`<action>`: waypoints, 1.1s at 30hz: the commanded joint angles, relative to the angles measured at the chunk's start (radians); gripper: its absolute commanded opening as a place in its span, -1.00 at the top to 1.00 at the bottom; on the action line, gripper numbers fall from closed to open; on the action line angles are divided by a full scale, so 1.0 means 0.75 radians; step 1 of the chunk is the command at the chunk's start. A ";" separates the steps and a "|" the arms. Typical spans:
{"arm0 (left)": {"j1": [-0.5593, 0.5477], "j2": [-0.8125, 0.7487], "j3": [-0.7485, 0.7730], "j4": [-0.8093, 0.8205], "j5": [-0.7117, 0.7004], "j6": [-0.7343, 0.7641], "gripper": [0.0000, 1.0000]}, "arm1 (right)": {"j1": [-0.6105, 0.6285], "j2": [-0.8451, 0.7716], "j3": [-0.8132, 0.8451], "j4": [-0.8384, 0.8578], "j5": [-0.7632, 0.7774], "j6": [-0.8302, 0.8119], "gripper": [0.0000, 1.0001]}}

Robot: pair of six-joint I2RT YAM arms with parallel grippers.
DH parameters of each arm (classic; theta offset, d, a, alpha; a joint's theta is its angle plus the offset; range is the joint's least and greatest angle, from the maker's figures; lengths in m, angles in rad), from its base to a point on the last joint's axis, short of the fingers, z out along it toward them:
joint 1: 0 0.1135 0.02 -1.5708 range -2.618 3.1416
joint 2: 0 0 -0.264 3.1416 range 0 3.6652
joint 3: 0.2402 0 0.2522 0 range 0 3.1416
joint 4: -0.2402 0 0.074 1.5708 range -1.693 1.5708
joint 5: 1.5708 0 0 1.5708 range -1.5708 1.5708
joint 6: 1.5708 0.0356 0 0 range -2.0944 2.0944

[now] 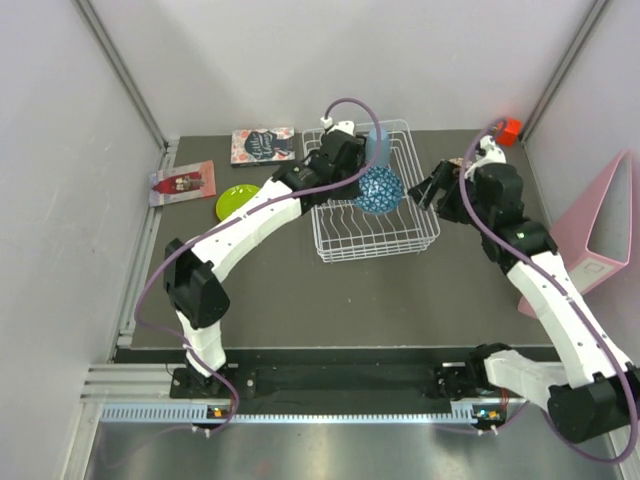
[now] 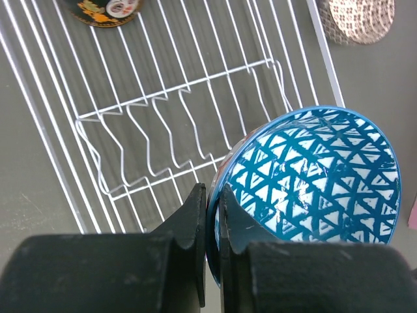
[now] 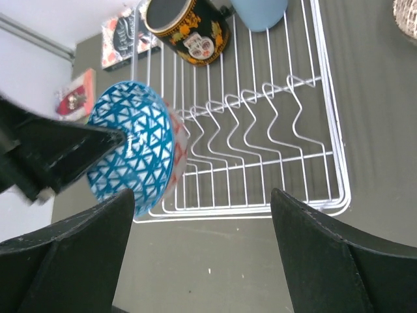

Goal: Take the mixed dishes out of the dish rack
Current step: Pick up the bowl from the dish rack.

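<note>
Blue triangle-patterned bowl (image 2: 319, 182) hangs tilted over the white wire dish rack (image 3: 260, 210), its rim pinched by the left end effector (image 2: 213, 195); the right end effector (image 3: 199, 215) gapes wide beside the rack.

Left arm (image 1: 250, 225) is stretched far forward and angled right, elbow low near its base. Left gripper (image 2: 212, 195): jaws almost closed, pinching the rim of the blue bowl (image 2: 313, 176), one finger on each side of the wall. Right arm (image 1: 540, 270) reaches forward and bends inward, wrist pointing left. Right gripper (image 3: 202, 195): jaws spread wide, holding nothing.
</note>
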 commanded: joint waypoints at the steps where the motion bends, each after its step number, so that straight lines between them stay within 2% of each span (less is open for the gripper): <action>1: -0.037 -0.071 -0.038 0.112 -0.087 0.048 1.00 | 0.024 0.091 0.100 -0.056 -0.051 -0.037 -0.70; 16: -0.108 -0.055 -0.042 0.121 -0.040 0.026 1.00 | 0.151 0.320 0.149 -0.037 -0.047 -0.104 -0.63; 20: -0.120 -0.059 -0.040 0.121 -0.030 0.024 1.00 | 0.163 0.349 0.152 -0.023 0.004 -0.114 -0.45; 21: -0.123 -0.059 -0.040 0.119 -0.024 0.022 1.00 | 0.161 0.353 0.152 -0.021 0.010 -0.116 -0.26; 23: -0.127 -0.059 -0.040 0.121 -0.010 0.018 1.00 | 0.163 0.363 0.145 -0.007 0.038 -0.116 0.00; 24: -0.131 -0.061 -0.040 0.119 -0.010 0.016 1.00 | 0.163 0.361 0.133 0.003 0.045 -0.110 0.27; 26: -0.133 -0.063 -0.044 0.119 -0.012 0.014 1.00 | 0.161 0.339 0.109 0.046 0.065 -0.096 0.52; 27: -0.135 -0.065 -0.046 0.119 -0.012 0.012 1.00 | 0.161 0.329 0.082 0.060 0.071 -0.080 0.82; 28: -0.135 -0.071 -0.056 0.121 -0.014 0.012 1.00 | 0.161 0.306 0.068 0.077 0.106 -0.071 0.99; 33: -0.139 -0.091 -0.089 0.143 -0.003 0.003 1.00 | 0.161 0.274 0.035 0.108 0.123 -0.057 1.00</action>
